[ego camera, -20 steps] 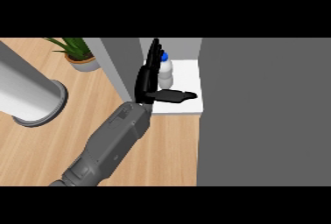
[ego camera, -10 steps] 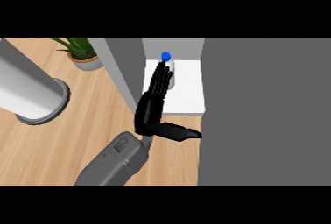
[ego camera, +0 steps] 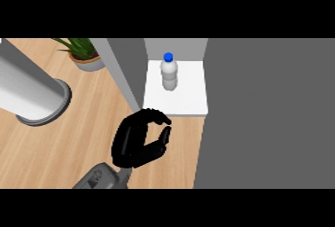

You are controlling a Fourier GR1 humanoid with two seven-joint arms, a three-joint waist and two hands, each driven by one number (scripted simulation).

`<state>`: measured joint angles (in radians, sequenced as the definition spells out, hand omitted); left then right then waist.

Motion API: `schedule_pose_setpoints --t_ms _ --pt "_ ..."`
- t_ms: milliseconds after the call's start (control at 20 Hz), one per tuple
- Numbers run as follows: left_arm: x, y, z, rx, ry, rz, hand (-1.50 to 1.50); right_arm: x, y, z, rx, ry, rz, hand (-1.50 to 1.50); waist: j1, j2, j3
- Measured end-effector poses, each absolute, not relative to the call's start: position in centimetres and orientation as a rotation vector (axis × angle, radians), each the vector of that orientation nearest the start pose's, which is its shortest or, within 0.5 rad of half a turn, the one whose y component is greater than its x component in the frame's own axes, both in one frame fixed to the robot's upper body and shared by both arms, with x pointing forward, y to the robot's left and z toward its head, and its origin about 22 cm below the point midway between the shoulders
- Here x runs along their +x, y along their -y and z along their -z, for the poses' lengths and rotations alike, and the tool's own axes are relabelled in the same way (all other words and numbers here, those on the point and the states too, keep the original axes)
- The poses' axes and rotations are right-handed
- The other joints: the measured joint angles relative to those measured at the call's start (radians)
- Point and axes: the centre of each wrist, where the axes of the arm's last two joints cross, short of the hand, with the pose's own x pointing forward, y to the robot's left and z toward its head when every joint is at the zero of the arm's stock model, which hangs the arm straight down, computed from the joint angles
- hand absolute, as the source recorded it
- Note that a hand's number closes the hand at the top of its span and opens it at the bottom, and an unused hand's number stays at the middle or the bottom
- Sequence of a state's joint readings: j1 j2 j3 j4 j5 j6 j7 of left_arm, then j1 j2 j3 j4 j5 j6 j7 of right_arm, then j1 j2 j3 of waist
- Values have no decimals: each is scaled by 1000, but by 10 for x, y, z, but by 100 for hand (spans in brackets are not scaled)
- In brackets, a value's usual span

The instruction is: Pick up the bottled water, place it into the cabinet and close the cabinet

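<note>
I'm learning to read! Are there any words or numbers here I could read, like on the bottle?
None: no word, number or sign can be read here.
The bottle has a blue cap, but no lettering shows on its side.
The cabinet, the plant pot and the hand are plain too.
</note>
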<state>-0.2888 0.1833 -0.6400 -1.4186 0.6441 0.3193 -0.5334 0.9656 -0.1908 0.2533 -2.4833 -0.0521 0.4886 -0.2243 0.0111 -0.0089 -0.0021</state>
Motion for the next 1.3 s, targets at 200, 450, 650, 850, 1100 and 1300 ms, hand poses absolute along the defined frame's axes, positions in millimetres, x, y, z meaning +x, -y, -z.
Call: schedule_pose_setpoints --t_ms 200,450,650,850,1100,1300 --pt "233 -139 -6 -499 1859 -74 -150 34 239 -108 470 1694 -436 150 -3 -2 0" --pt "217 -175 -17 -446 1871 -114 -150 33 231 -109 592 1694 -498 150 -7 -5 0" --pt "202 -196 -18 -425 1875 -170 -150 31 223 -110 689 1660 -527 150 -9 -5 -1" --pt "189 -217 -24 -438 1860 -220 -150 31 215 -111 758 1629 -566 150 1 -8 -4" --pt "176 -239 -27 -434 1847 -250 -150 36 209 -113 801 1607 -637 150 15 -10 -8" --pt "169 -255 -31 -431 1849 -252 -150 41 206 -115 803 1609 -679 150 29 -10 -11"
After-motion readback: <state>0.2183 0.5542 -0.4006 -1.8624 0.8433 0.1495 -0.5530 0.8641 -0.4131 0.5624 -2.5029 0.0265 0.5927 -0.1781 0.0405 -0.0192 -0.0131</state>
